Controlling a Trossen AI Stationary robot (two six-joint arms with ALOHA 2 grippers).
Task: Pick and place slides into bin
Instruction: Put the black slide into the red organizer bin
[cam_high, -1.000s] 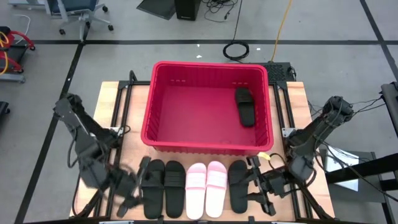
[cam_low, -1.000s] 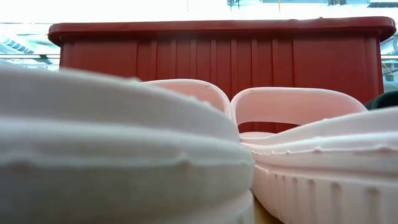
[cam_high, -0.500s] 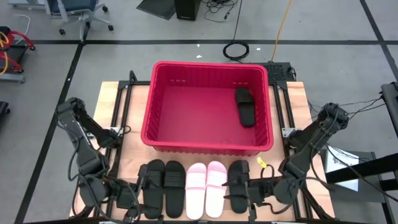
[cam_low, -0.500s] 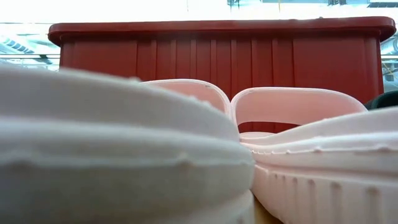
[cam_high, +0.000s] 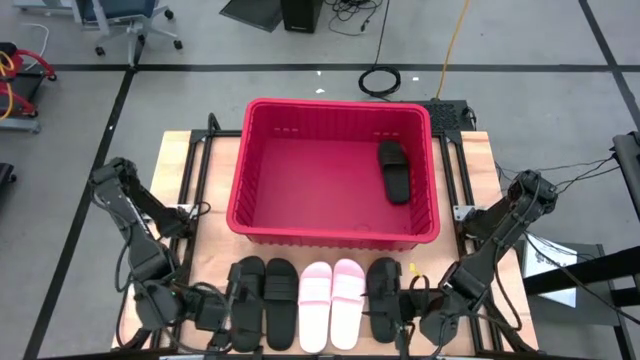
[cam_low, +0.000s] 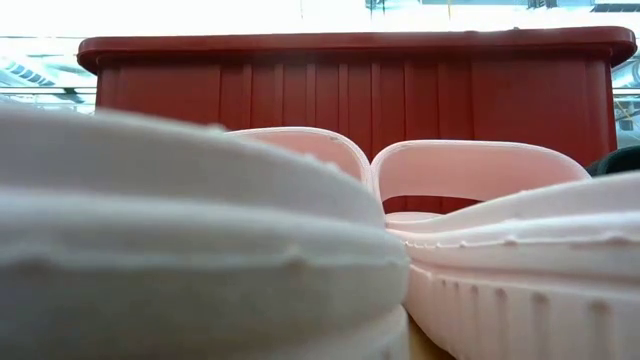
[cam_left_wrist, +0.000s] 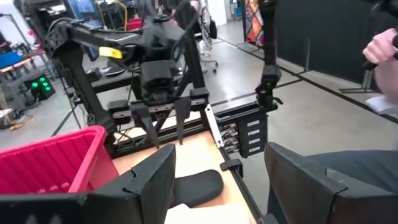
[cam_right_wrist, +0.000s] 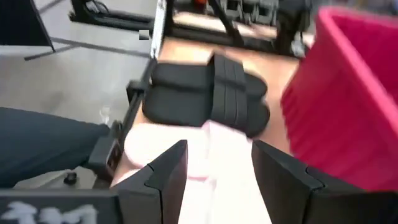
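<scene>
Down inside the bin (cam_high: 262, 215), against its right wall, lies one black slide (cam_high: 393, 170), flat on the red floor. That is the only one put away, so I judge the job barely begun: one of six done, five left.

Those five sit in a row on the table's front strip, just before the bin's near wall. Counting from the left arm's side: two black slides (cam_high: 247, 288) touching side by side, then two pale pink slides (cam_high: 331, 288), also touching, then a lone black slide (cam_high: 382, 295) nearest the right arm. So four black and two pink in all, and one bin.

Both arms are well above the row's ends. The left gripper (cam_high: 222, 313) hangs above the outer edge of the leftmost black slide, its jaws spread wide, with nothing between them that I can see. The right gripper (cam_high: 405, 315) hangs above the outer edge of the lone black slide; its jaws are also apart, and its own wrist camera shows an empty gap between the fingers (cam_right_wrist: 168, 177). Neither has lifted anything yet.

From table height, the two pink slides fill the view, with the bin's ribbed red wall behind them.
</scene>
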